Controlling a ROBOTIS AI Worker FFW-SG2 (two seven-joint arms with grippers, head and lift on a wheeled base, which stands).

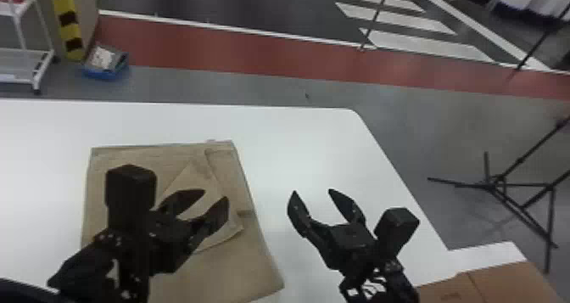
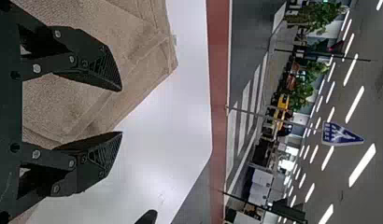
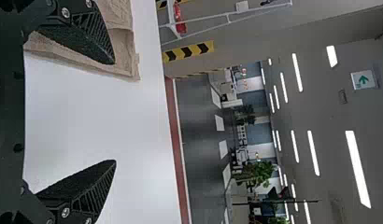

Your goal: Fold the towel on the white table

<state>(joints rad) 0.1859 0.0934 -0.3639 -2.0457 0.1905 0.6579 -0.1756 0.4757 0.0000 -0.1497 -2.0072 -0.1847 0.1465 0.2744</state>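
towel point(image 1: 250, 264) on desk point(image 1: 297, 145), inset from far and right edges, left pincer point(image 1: 216, 195) over it, partly open, empty, right pincer point(image 1: 312, 192) between towel and right edge, wide open, empty

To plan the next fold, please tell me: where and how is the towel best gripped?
Probably grip the towel by its right edge, coming from the right with the open right tool, sliding slightly under: it lies nearly flat, and that long side faces this tool.
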